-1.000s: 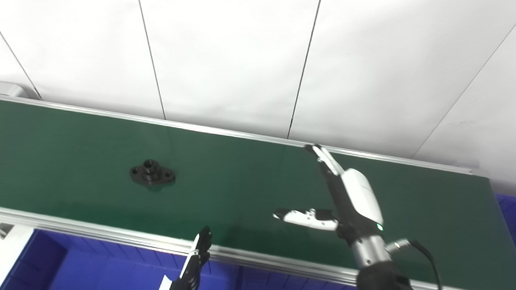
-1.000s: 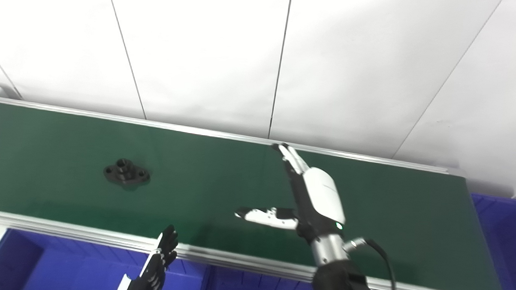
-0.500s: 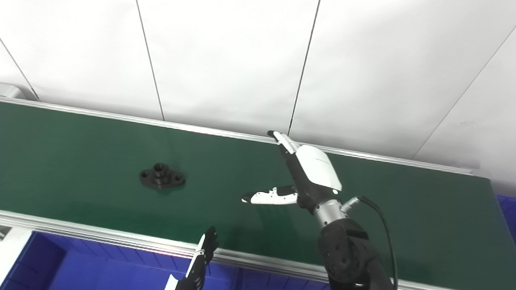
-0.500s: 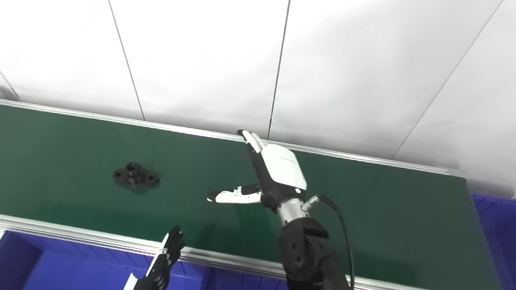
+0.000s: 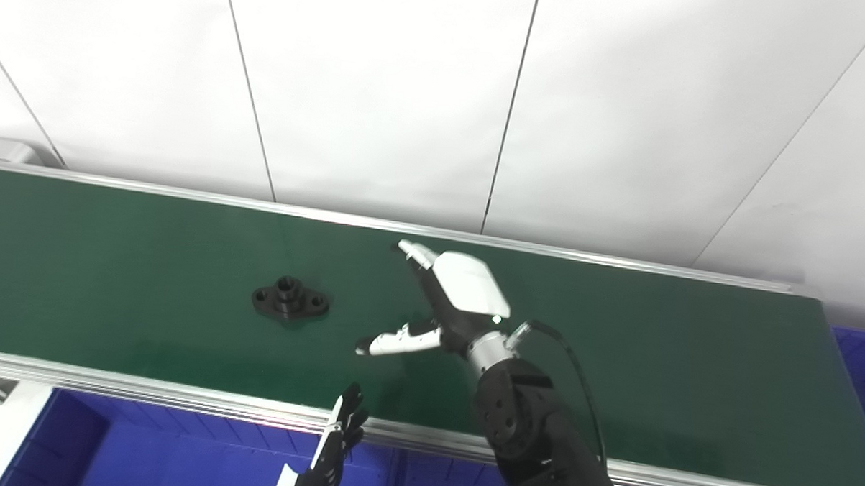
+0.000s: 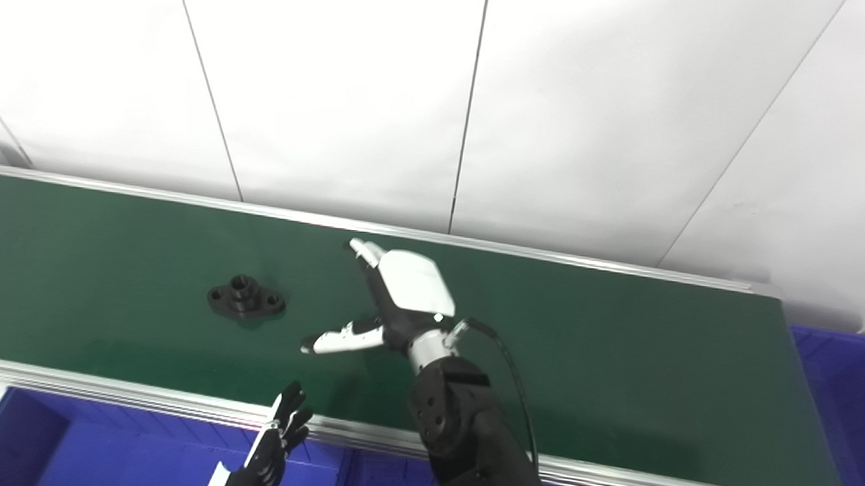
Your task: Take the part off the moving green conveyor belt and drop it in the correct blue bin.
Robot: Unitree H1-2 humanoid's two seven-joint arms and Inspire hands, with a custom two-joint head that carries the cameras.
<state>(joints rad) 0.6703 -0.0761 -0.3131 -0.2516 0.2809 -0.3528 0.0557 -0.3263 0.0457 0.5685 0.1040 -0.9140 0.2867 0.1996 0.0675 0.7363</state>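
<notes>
Black against the green conveyor belt (image 5: 115,261), the part (image 5: 290,302) lies flat, long axis along the belt, boss up. Right hand (image 5: 437,308) (holding nothing) hovers spread just beside it; left hand (image 5: 335,445) waits low, fingers apart, over the blue bin (image 5: 145,449).

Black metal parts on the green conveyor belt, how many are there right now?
1. A black metal flanged part lies on the green conveyor belt, left of the open right hand. Belt beyond the picture's left edge is unseen.
</notes>
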